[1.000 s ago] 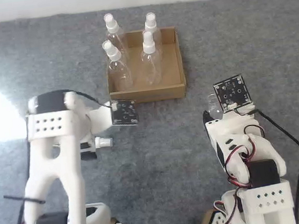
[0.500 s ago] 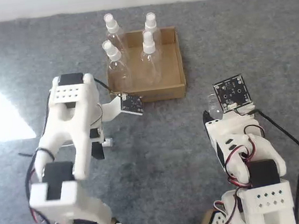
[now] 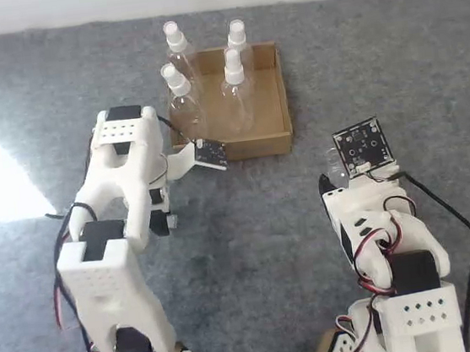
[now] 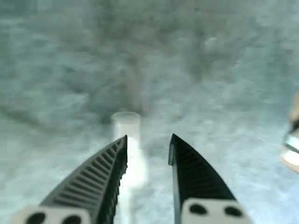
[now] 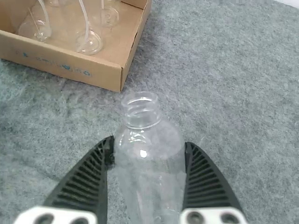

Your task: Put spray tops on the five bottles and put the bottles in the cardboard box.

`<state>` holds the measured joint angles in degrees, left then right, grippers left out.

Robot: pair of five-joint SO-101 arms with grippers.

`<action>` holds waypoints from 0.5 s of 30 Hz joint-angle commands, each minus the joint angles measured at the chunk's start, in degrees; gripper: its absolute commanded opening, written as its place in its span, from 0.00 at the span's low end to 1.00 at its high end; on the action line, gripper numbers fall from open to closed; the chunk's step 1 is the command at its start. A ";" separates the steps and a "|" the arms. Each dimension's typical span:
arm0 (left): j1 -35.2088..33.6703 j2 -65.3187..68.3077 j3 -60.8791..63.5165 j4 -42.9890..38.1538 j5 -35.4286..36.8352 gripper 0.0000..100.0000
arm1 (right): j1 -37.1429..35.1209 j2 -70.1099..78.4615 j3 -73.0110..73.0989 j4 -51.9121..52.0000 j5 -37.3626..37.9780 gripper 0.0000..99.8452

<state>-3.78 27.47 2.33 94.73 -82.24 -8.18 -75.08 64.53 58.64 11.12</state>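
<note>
A clear bottle (image 5: 142,140) with no top stands upright on the grey carpet, and my right gripper (image 5: 148,147) is shut on it. From above the bottle (image 3: 333,163) shows just left of the right wrist camera. A white spray top (image 4: 127,123) lies on the carpet under my left gripper (image 4: 147,140), close to one finger; the jaws stand open around it. From above the spray top (image 3: 171,222) lies beside the left arm. The cardboard box (image 3: 232,149) holds several bottles (image 3: 235,78) with spray tops on.
The box (image 5: 70,65) sits at the back middle of the carpet, ahead of the held bottle and to its left. Open carpet lies between the two arms and to the right of the box.
The left arm has swung in from the left toward the box, its gripper staying over the spray top. The right arm and its bottle have not moved.
</note>
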 commanded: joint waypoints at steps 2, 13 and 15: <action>-0.09 1.32 -1.27 -2.46 4.22 0.14 | 0.66 -1.45 -0.79 -1.27 1.05 0.03; 0.18 1.67 -1.19 -2.55 8.09 0.05 | 0.66 -1.45 -0.79 -1.27 1.05 0.03; 0.18 1.49 -1.19 -2.20 8.97 0.01 | 0.66 -1.45 -0.79 -1.27 1.05 0.03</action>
<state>-3.96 30.02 2.42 92.62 -75.21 -8.18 -75.08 64.53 58.64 11.38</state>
